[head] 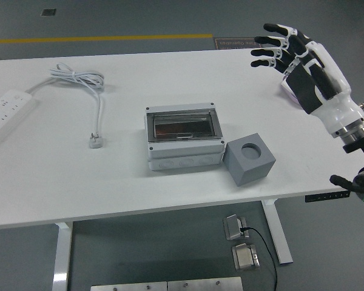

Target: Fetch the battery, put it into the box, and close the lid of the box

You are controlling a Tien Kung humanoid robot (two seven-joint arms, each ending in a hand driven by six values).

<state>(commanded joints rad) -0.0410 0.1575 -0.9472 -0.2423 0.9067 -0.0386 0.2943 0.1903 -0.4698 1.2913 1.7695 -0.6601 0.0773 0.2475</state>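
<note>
The grey box (183, 138) stands at the table's middle with its tinted clear lid (182, 127) lying flat on top. I see no battery anywhere; the lid's glare hides what is inside. My right hand (280, 47) is lifted high at the right, well away from the box, palm toward the camera. Its fingers are spread and hold nothing. My left arm is out of view.
A grey cube with a round hole (250, 158) stands just right of the box. A white power strip (6, 112) and its coiled cable (79, 77) lie at the left, the plug (97, 142) near the middle left. A purple dish (286, 88) peeks out behind my right hand.
</note>
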